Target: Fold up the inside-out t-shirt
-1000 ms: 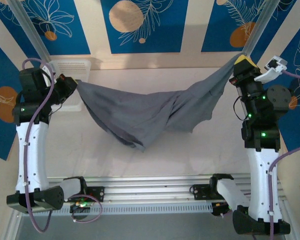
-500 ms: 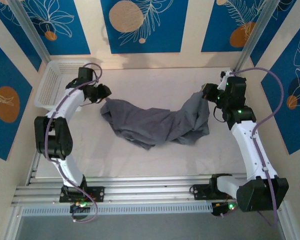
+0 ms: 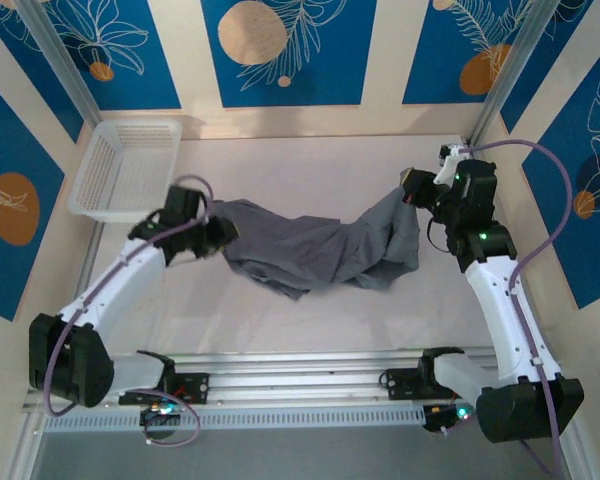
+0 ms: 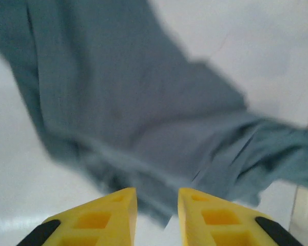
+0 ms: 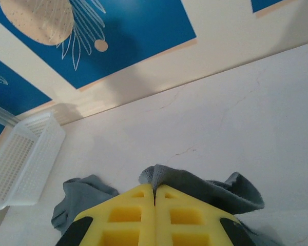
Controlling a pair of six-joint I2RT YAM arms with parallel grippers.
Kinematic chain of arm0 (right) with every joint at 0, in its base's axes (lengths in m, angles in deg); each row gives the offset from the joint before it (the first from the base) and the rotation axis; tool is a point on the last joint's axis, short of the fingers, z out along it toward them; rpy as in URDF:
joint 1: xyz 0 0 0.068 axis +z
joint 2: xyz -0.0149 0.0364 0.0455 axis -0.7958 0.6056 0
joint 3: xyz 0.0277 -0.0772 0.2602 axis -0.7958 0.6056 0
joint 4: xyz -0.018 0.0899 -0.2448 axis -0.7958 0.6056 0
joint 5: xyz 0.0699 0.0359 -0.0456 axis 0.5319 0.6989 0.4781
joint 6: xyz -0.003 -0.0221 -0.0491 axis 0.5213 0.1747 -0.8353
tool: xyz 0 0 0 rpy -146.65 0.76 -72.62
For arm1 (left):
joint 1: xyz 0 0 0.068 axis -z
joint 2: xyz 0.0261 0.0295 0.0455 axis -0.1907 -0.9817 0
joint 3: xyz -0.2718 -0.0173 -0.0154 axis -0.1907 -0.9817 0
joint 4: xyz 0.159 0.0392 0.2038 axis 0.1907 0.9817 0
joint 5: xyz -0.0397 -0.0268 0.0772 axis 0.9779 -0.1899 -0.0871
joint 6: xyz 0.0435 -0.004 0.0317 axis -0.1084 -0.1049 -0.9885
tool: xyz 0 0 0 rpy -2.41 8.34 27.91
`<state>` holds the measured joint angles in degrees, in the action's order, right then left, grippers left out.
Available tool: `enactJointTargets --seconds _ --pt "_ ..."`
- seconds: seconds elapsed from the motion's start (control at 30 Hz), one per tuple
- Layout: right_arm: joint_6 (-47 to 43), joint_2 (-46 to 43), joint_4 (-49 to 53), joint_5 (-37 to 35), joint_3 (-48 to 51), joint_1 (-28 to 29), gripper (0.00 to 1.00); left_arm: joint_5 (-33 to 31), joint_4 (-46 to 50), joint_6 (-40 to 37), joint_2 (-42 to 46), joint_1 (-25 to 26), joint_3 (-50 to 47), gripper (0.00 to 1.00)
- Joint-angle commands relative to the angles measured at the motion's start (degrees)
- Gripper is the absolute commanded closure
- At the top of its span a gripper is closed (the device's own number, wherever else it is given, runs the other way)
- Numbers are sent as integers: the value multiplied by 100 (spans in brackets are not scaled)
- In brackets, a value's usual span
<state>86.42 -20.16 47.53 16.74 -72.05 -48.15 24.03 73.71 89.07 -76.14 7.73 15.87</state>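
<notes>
Figure: two arms over a pale desk (image 3: 300, 165), seen from above and from each wrist.
T-shirt, position: the slate-grey inside-out t-shirt (image 3: 310, 250) lies crumpled in a band across the middle of the desk, between the two arms.
T-shirt, shape: bunched and creased, with a sagging lobe toward the near edge. Its right end is drawn up to a point off the surface.
Left tool: the left tool (image 3: 223, 233) sits low at the shirt's left edge. From the left wrist, its yellow fingers (image 4: 115, 207) stand a narrow gap apart with nothing seen clamped between them, and blurred grey cloth lies just beyond the tips.
Right tool: the right tool (image 3: 408, 187) is at the shirt's raised right end. From the right wrist, its yellow fingers (image 5: 182, 205) are pressed together, with a fold of grey cloth pinched at the tips.
Basket: a white basket (image 3: 130, 168) stands at the far left corner of the desk, well apart from the shirt.
Surround: cream walls bearing blue panels (image 3: 280, 60) with pale leaf drawings and tan discs.
</notes>
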Motion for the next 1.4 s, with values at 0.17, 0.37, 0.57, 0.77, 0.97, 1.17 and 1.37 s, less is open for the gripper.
enactJointTargets --seconds 0.17,0.37,0.57,0.77,0.97,1.17,1.37 --pt "-33 5 -127 -63 21 166 100 276 -1323 1762 -504 654 -709 78" --pt "-87 -171 -7 -153 84 174 100 98 -1291 1740 -1308 773 -498 80" --pt "-93 -211 40 -150 52 168 100 -383 -971 1578 -1303 773 -484 72" --pt "-5 -136 -15 -103 -9 200 100 -114 -1245 1638 -1554 773 -548 71" --pt "-31 -129 38 -140 -45 239 100 -110 -1271 1615 -1614 774 -476 71" --pt "-24 -136 51 -138 -41 255 100 -55 -1350 1622 -1699 773 -494 68" --pt "-57 -154 100 -173 -41 264 100 12 -1259 1691 -1571 783 -588 65"
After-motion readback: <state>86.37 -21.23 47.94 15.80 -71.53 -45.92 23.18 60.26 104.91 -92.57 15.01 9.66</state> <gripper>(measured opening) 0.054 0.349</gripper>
